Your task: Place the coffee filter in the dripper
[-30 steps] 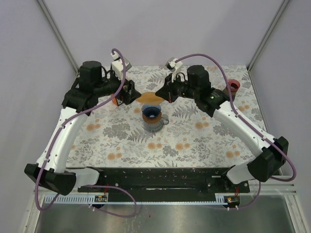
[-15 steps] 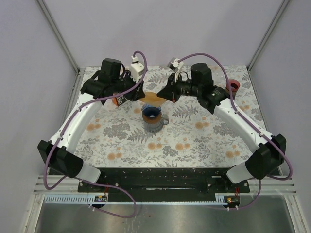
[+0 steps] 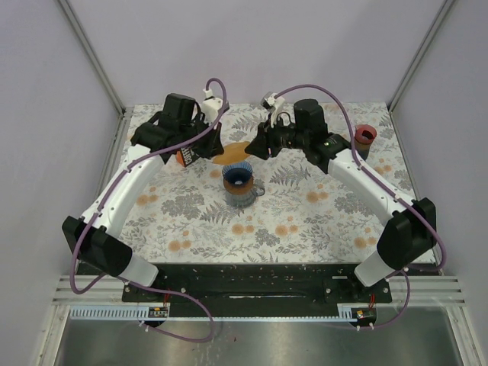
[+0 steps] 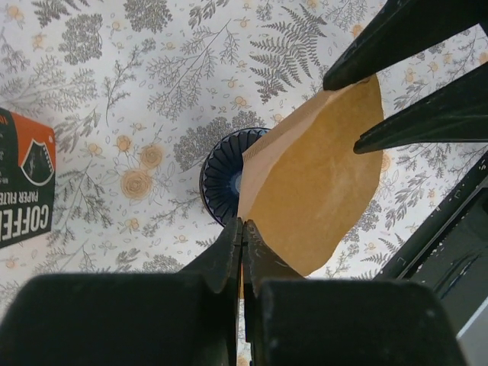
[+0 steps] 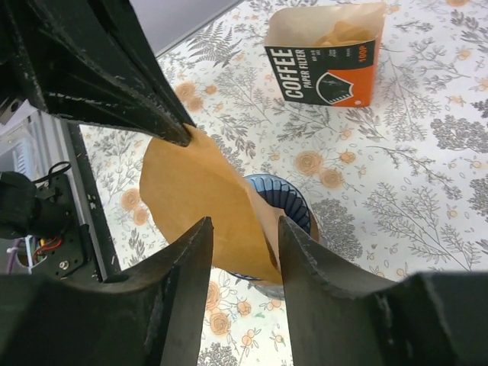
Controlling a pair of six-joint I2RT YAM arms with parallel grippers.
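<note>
The brown paper coffee filter [image 3: 235, 152] hangs flat just above the blue ribbed dripper [image 3: 239, 177], which sits on a cup in the middle of the table. My left gripper [image 4: 242, 226] is shut on the filter's [image 4: 320, 183] near edge, with the dripper [image 4: 219, 177] below and behind it. My right gripper [image 5: 242, 227] stands open on the other side. The filter's [image 5: 200, 191] far edge lies between its spread fingers without being pinched. The dripper's rim [image 5: 286, 200] shows just beyond. In the top view, the left gripper [image 3: 216, 145] and right gripper [image 3: 256, 148] face each other across the filter.
An orange and black coffee filter box [image 3: 183, 156] stands open at the back left [image 5: 324, 61], close to the left arm. A dark red cup [image 3: 364, 137] stands at the back right. The flowered tablecloth [image 3: 305, 221] covers the table.
My left arm swung in and its gripper shut on the filter's edge. My right gripper, which was shut on the filter, has opened and let go.
</note>
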